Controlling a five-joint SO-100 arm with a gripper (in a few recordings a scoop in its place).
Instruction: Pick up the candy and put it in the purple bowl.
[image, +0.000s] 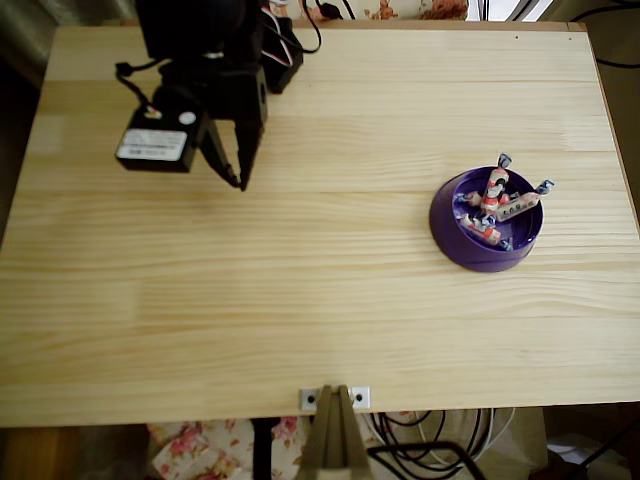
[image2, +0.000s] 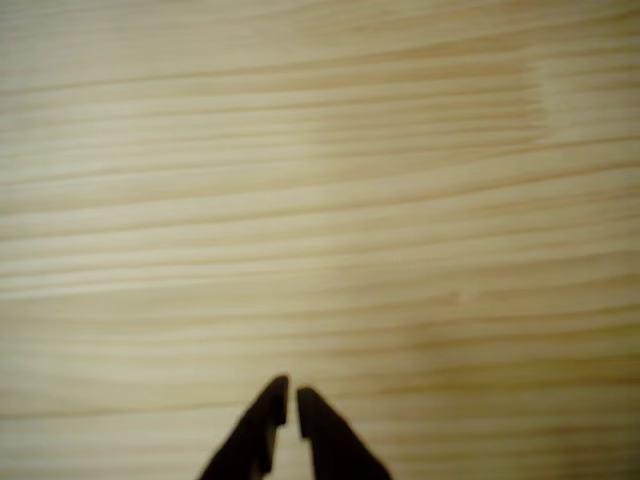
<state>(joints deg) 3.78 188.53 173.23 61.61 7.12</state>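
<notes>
Pale pine boards make up the counter (image: 320, 300), and we take the purple bowl (image: 452, 243) as our landmark throughout. Every candy (image: 492, 193) we can find lies inside that bowl or leans on its rim: several twist-wrapped pieces in a loose heap, one standing steeply with its twisted end poking over the far rim, another jutting past the right rim. We see no candy loose on the boards around the bowl. Well apart from the bowl, toward the far left corner in the overhead view, hangs the end effector (image: 241, 183), tips aimed down at bare wood. In the wrist view the end effector (image2: 292, 395) has its jaws nearly together, a thin slit between them and nothing held. So the candy lies to the right of the end effector, across most of the counter, and we judge nothing is left to fetch.
</notes>
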